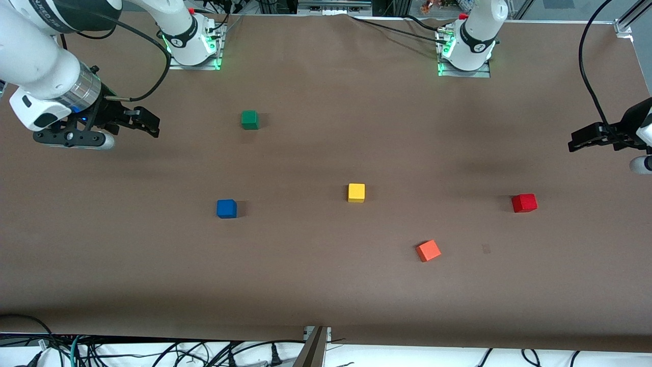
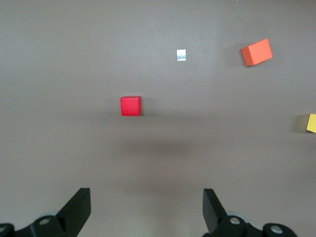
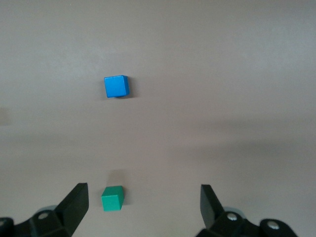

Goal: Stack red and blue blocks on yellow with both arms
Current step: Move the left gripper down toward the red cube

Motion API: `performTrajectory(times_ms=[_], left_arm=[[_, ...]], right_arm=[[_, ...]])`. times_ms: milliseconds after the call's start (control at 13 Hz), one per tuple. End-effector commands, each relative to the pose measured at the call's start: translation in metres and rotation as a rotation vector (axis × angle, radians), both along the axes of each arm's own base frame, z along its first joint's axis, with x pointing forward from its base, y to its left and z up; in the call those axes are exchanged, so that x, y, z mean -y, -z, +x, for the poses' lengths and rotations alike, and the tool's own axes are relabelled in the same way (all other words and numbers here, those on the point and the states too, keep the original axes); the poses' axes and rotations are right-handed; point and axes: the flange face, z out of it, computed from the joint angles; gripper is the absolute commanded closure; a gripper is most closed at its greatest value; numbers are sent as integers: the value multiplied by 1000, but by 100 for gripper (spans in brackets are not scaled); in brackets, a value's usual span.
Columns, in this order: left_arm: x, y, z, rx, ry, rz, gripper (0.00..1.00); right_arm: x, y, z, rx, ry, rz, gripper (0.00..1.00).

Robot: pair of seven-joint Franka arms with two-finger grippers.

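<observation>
The yellow cube [image 1: 356, 192] sits near the table's middle; its edge shows in the left wrist view [image 2: 311, 123]. The blue cube [image 1: 226, 208] lies toward the right arm's end, also in the right wrist view [image 3: 116, 86]. The red cube [image 1: 524, 203] lies toward the left arm's end, also in the left wrist view [image 2: 131, 105]. My right gripper [image 1: 147, 124] hangs open and empty in the air at the right arm's end [image 3: 143, 205]. My left gripper [image 1: 578, 141] hangs open and empty at the left arm's end, high above the table.
A green cube [image 1: 249, 119] lies farther from the front camera than the blue cube, also in the right wrist view [image 3: 112, 198]. An orange cube [image 1: 428, 250] lies nearer the front camera than the yellow cube, also in the left wrist view [image 2: 256, 52]. A small pale mark [image 2: 181, 55] is on the brown table.
</observation>
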Motion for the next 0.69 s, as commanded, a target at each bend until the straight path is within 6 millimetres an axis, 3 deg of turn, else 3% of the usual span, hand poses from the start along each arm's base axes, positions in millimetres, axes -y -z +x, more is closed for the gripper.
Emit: performTrajectory(times_ms=[0, 385, 462, 615], left_arm=[[2, -7, 3, -5, 0, 11, 0], [4, 5, 8, -26, 9, 12, 0], [3, 16, 10, -39, 11, 11, 0], [-6, 66, 28, -118, 0, 5, 0]], right_arm=[[3, -15, 10, 27, -6, -4, 0], [-7, -5, 18, 22, -28, -46, 0], [-7, -4, 18, 20, -25, -53, 0], [-6, -2, 18, 11, -22, -54, 0]])
